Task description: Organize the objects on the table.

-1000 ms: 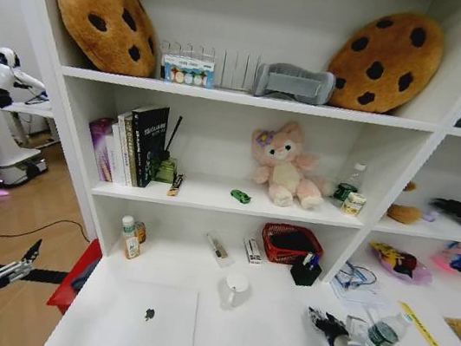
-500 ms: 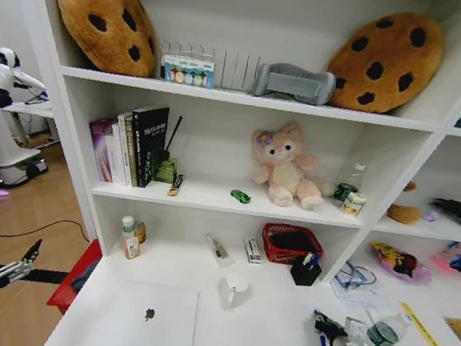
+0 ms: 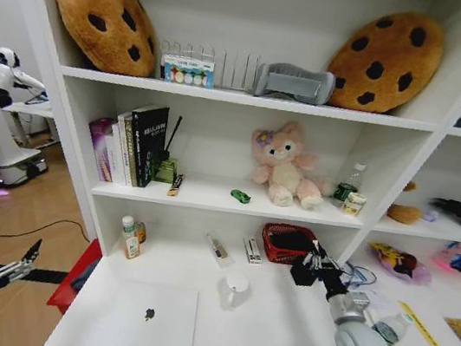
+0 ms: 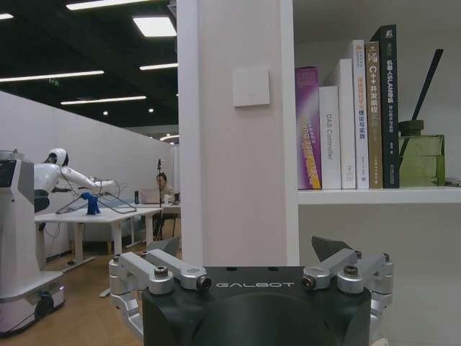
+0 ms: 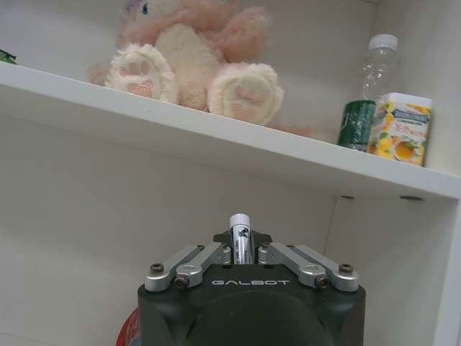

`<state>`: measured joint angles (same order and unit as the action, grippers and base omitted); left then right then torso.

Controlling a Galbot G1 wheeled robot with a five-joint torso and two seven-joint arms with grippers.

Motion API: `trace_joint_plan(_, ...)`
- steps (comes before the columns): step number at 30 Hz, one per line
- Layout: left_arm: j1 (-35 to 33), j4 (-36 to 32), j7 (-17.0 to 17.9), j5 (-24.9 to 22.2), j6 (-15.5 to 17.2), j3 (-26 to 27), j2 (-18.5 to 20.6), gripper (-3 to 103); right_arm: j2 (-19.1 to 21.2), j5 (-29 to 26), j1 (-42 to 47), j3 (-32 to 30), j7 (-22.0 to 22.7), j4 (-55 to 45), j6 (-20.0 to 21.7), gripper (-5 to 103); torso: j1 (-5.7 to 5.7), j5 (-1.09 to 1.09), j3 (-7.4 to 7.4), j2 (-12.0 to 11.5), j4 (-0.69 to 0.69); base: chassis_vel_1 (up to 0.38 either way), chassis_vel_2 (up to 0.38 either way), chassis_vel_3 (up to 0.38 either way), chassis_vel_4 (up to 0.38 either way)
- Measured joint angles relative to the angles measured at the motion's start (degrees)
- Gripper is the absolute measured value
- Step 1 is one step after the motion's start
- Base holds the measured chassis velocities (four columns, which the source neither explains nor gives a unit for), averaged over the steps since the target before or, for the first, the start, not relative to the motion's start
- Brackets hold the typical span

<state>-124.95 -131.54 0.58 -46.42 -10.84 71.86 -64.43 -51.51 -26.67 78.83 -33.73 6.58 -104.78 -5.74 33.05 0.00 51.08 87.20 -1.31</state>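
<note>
Right hand [image 3: 314, 263] raised over the worktop [image 3: 274, 338], clenched on a pen [image 5: 239, 238], above black holder [image 3: 303, 273], red basket [image 3: 290, 242] left, left hand [image 3: 0, 270] parked low, released

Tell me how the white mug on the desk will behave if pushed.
The mug stands upright on the white desk with nothing touching it, so it would probably slide rather than roll. It looks rigid and likely breakable if it drops. Its side handle could make it turn when nudged off-centre.
</note>
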Motion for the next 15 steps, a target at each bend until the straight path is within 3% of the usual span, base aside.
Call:
trace_joint_plan(1, 0.0, 0.0, 0.0, 0.0, 0.0, 0.0, 0.0, 100, -0.03, 2.78, -3.66, 2.72, -0.38, 2.61, -2.61, 12, 0.0, 0.0, 0.0, 0.0, -0.01, 0.0, 0.0, 0.0, 0.0)
trace_joint_plan(6, 0.0, 0.0, 0.0, 0.0, 0.0, 0.0, 0.0, 100, -0.31, 9.3, -15.74, 7.32, 0.21, 15.8, -6.09, 12, 0.0, -0.01, 0.0, 0.0, 0.0, 0.0, 0.0, 0.0, 0.0)
trace_joint_plan(15, 0.0, 0.0, 0.0, 0.0, 0.0, 0.0, 0.0, 100, -0.5, 9.32, -17.79, 8.8, -0.81, 21.4, -7.12, 12, 0.0, -0.01, 0.0, 0.0, -0.01, 0.0, 0.0, 0.0, 0.0)
